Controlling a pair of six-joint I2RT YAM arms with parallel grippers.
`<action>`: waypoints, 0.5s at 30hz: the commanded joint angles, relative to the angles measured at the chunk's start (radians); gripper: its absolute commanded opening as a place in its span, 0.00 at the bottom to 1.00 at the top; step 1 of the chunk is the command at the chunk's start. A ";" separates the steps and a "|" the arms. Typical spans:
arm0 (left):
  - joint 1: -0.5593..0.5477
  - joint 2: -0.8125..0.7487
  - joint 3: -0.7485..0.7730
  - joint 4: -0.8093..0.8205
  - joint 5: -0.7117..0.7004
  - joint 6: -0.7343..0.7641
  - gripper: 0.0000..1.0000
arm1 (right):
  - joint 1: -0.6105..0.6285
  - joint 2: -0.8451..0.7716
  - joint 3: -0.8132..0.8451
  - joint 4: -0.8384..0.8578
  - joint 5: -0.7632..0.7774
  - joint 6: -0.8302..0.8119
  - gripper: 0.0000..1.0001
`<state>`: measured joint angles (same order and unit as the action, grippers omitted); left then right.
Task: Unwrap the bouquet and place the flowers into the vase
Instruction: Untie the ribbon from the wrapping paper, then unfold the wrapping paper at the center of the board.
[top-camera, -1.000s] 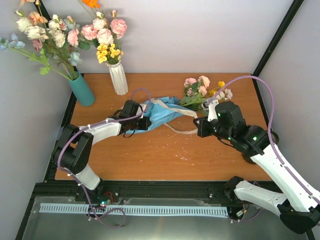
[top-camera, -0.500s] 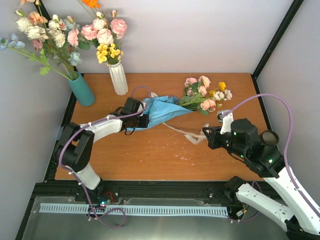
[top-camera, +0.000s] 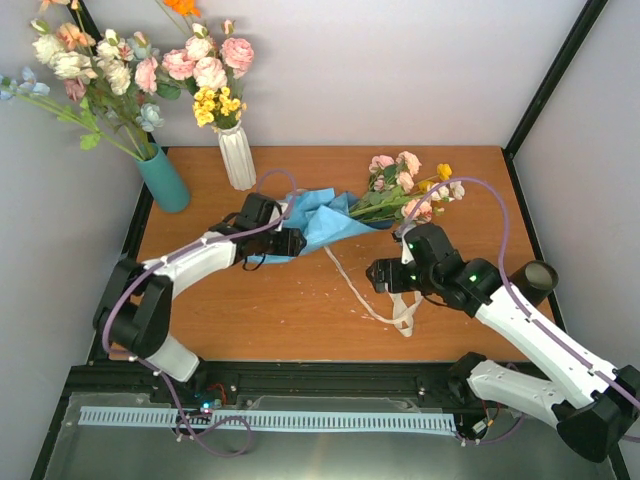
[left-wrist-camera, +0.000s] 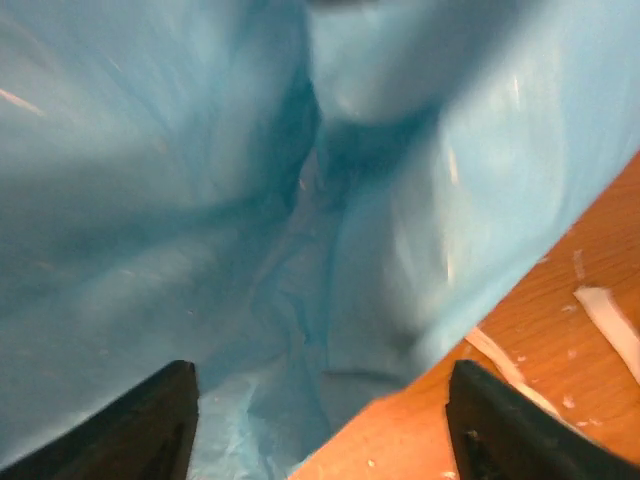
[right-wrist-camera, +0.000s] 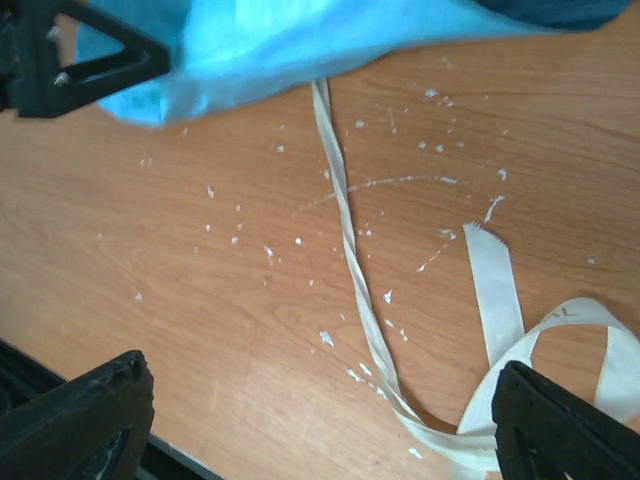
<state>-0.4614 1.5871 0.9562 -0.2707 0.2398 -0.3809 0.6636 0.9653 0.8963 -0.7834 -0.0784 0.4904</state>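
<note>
Though ribbon (right-wrist-camera: 348, 240) trails loose, paper (top-camera: 320, 222) wraps bouquet (top-camera: 400, 195)

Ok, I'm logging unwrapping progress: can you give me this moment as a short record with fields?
ribbon: loose on the table, one end under the paper
paper: blue, covering the stems
flowers: lying on the table, not in the vase
vase: at the right table edge
left gripper: open, at the paper
right gripper: open, above the ribbon

1 overhead, 2 close wrist views
</note>
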 joint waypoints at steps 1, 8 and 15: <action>0.008 -0.143 0.041 -0.101 -0.084 -0.004 0.81 | 0.007 -0.014 0.058 -0.014 0.080 -0.027 0.95; 0.089 -0.209 0.119 -0.192 -0.311 0.022 1.00 | 0.007 -0.034 0.017 0.013 0.117 -0.041 1.00; 0.167 -0.109 0.178 -0.101 -0.016 0.135 0.99 | 0.007 -0.065 -0.029 0.041 0.113 -0.042 1.00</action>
<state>-0.3054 1.4296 1.0824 -0.4149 0.0364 -0.3458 0.6636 0.9333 0.8993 -0.7677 0.0174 0.4587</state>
